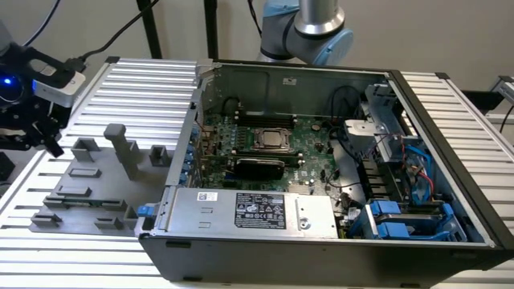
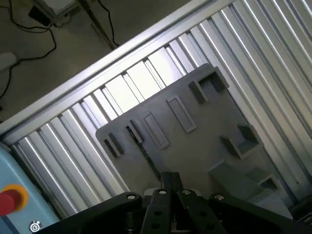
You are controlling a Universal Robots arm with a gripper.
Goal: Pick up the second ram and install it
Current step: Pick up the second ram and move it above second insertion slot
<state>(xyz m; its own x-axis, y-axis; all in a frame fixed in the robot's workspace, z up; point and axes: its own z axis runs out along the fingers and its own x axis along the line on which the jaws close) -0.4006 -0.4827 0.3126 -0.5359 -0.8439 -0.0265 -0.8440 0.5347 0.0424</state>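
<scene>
The fingers (image 2: 165,183), pressed together, hang over a grey slotted holder (image 2: 204,146) lying on the ribbed metal table (image 2: 73,156).

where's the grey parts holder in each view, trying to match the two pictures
Exterior view: the grey parts holder lies flat at the exterior view's left, beside the open computer case.
Wrist view: the grey parts holder is seen from above, in the middle of the picture, with its slots and pockets facing the camera.
Shared landmark: the ribbed metal table it rests on.
</scene>
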